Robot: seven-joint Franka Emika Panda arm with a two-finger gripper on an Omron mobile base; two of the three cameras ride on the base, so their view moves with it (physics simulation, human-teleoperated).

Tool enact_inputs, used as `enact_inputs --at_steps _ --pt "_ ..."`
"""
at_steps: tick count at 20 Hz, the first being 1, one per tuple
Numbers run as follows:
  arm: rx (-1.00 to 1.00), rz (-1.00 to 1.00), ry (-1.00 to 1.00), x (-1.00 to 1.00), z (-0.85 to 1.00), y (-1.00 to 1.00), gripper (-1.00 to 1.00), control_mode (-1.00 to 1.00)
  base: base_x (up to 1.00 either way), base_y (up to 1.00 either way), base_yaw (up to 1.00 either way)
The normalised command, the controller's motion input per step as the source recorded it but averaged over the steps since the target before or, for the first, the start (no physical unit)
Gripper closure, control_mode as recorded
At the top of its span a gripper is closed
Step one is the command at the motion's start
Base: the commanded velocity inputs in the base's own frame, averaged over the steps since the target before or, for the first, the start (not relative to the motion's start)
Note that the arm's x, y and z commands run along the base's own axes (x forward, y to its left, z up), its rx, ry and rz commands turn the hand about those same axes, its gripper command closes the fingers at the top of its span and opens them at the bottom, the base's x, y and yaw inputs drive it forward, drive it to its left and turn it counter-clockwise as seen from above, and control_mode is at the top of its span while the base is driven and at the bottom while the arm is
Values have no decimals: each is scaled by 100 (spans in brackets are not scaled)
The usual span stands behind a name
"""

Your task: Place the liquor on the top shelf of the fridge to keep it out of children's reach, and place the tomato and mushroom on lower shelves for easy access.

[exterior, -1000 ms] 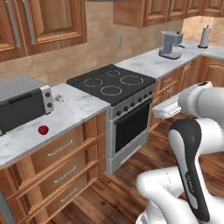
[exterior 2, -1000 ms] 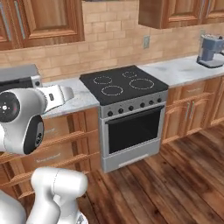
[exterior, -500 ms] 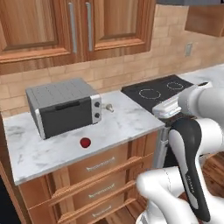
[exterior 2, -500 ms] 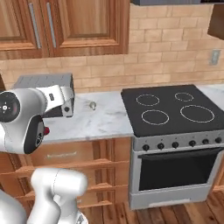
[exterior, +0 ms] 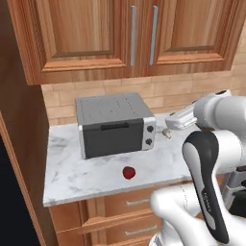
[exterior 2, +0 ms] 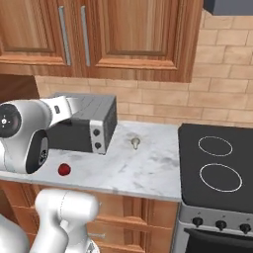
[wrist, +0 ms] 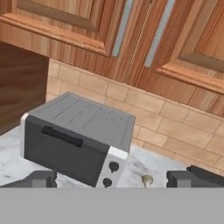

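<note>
The tomato [exterior: 129,172] lies on the marble counter [exterior: 72,175] in the lower middle of the left base view, in front of the grey countertop oven [exterior: 115,125] and apart from it. In the right base view the tomato [exterior 2: 63,169] sits at the lower left, close to the counter's front edge, just right of the white arm.

The mushroom [exterior 2: 135,143] lies on its side on the counter [exterior 2: 143,170] near the middle of the right base view, to the right of the oven [exterior 2: 91,123] and left of the black cooktop [exterior 2: 217,165]. In the left base view the mushroom [exterior: 166,132] shows at middle right, beside the oven's knob side, partly behind the arm. In the hand view it [wrist: 147,180] shows at the bottom centre, right of the oven [wrist: 76,138].

The oven's door is closed, so nothing of its inside can be seen. The wooden wall cabinets [exterior: 139,36] above it are closed too.

The claw [wrist: 118,179] stands wide and holds nothing; its two dark fingertips [wrist: 41,179] sit far apart along the bottom of the hand view, above the counter.
</note>
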Motion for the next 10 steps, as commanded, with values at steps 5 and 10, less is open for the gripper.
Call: enact_inputs --at_steps 5,10 --pt "0 0 0 0 0 0 -100 100 35 -57 41" --pt "0 0 0 0 0 0 -100 100 28 -54 35"
